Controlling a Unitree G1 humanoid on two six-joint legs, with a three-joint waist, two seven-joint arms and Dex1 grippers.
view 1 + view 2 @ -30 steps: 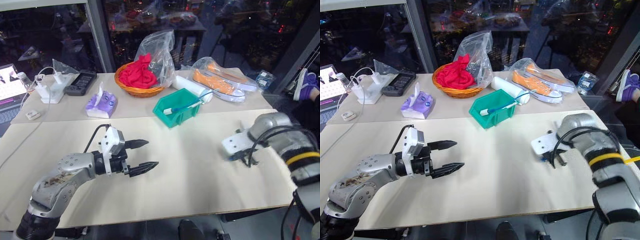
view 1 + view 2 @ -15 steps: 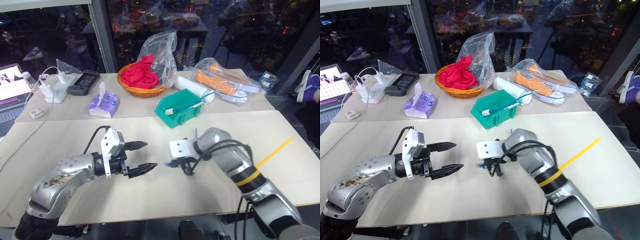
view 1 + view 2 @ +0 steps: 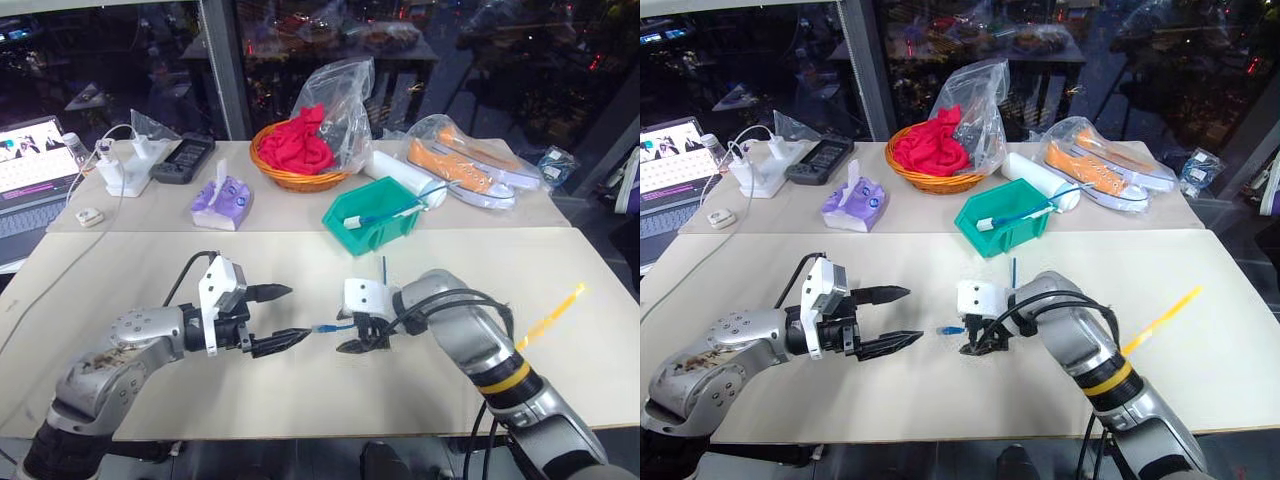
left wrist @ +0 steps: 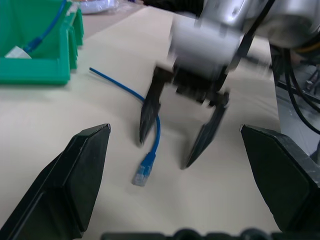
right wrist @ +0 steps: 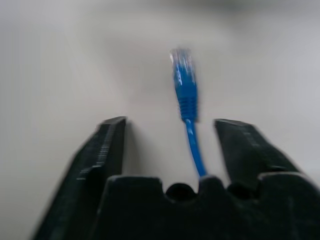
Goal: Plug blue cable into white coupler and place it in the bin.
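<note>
Jaws apart on both: right gripper (image 4: 181, 141) straddles the blue cable (image 4: 150, 136) near its plug, nothing clamped; left gripper (image 3: 282, 316) hangs wide just beside, facing it. Cable lies loose on the surface (image 3: 300, 270), plug end pointing toward the left gripper, tail trailing back toward the bin (image 3: 375, 232). Judgement: close low, just behind the plug, keeping its tip free and level for mating. Bin, well behind, already holds a white piece with blue cord (image 3: 385, 213). Beyond it, an orange basket (image 3: 290, 180) holds red cloth (image 3: 300, 147).
</note>
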